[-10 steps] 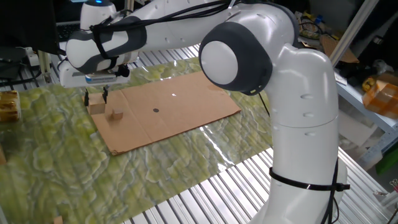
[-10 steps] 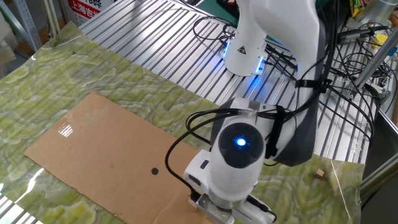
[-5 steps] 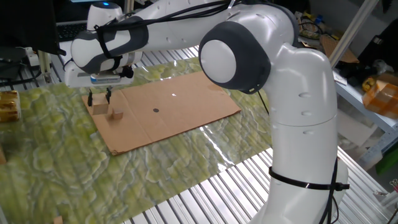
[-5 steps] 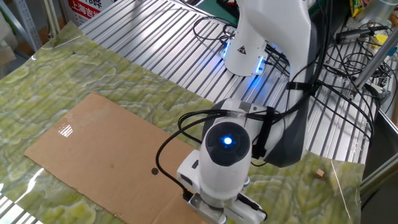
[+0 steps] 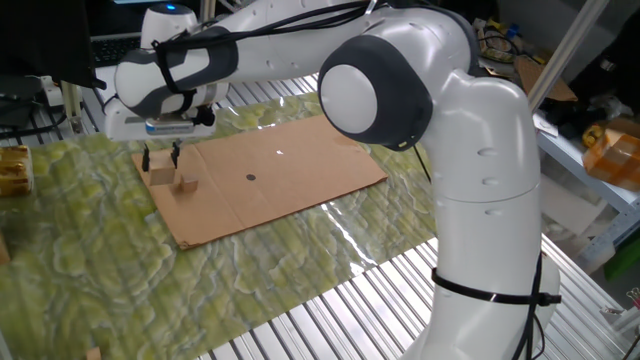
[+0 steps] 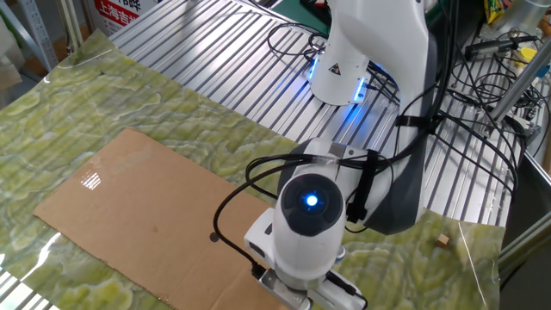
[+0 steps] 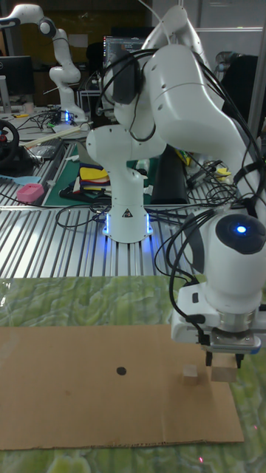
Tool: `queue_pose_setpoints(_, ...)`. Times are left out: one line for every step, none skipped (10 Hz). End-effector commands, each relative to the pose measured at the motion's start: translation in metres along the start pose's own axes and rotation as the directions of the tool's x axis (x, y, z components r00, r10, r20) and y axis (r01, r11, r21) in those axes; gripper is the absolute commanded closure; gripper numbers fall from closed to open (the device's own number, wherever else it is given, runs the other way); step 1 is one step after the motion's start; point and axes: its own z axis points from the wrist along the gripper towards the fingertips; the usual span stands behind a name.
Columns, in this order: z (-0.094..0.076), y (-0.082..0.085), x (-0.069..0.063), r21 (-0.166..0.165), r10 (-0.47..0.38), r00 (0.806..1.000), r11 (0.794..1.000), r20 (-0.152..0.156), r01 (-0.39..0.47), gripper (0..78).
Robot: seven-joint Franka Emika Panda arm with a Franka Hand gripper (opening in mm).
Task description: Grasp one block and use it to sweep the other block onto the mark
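So the pincer (image 5: 160,158) is down low at the left end of the cardboard sheet (image 5: 300,170), with its two dark fingers (image 5: 147,159) either side of the larger pale cube (image 5: 158,175). From this angle the fingers look clamped on the cube's top part, and the cube sits right at the cardboard's left edge. I can't tell whether it's resting on the sheet or lifted a hair.

The small brown block (image 5: 186,184) is just beside the cube, on its right, flat on the cardboard. They look almost touching, but I can't tell if they actually are. The mark (image 5: 250,178), a tiny dark dot, is further right, well apart from both blocks, roughly mid-sheet.

In the tall view the layout is mirrored: the pincer (image 7: 223,360) hangs under the big white wrist with a blue light, the cube (image 7: 223,372) is between the fingers near the right end of the cardboard (image 7: 89,392), the small block (image 7: 191,373) sits just to its left, and the dot (image 7: 121,371) is further left.

The other fixed view is mostly useless for the blocks, since the wrist hides them. You only get the dot (image 6: 213,237) peeking out beside the arm, on the cardboard (image 6: 129,207).

The whole thing sits on a green marbled mat (image 5: 120,280) over the ribbed metal surface (image 5: 330,310).
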Motion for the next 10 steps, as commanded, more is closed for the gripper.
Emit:
queue_pose_setpoints(-0.002, 0.000, -0.001, 0.000, -0.001, 1.000, 1.000, 0.003, 0.001, 76.4)
queue_pose_setpoints(0.004, 0.002, -0.004, 0.011, -0.018, 0.999, 1.000, 0.032, 0.017, 76.4)
queue_pose_setpoints(0.013, 0.003, -0.008, 0.009, -0.019, 0.998, 1.000, 0.054, 0.019, 76.4)
queue_pose_setpoints(0.019, 0.004, -0.011, 0.005, -0.022, 0.998, 1.000, 0.059, 0.022, 76.4)
queue_pose_setpoints(0.019, 0.005, -0.014, 0.002, -0.022, 0.998, 1.000, 0.052, 0.022, 76.4)
queue_pose_setpoints(0.018, 0.005, -0.015, 0.002, -0.019, 0.999, 1.000, 0.050, 0.019, 76.4)
queue_pose_setpoints(0.018, 0.005, -0.015, 0.002, -0.014, 0.999, 1.000, 0.050, 0.014, 76.4)
queue_pose_setpoints(0.018, 0.005, -0.015, 0.002, -0.012, 0.999, 1.000, 0.051, 0.012, 76.4)
queue_pose_setpoints(0.019, 0.004, -0.016, 0.004, -0.005, 0.999, 1.000, 0.051, 0.005, 76.4)
queue_pose_setpoints(0.019, 0.004, -0.016, 0.007, -0.001, 0.999, 1.000, 0.046, 0.000, 76.4)
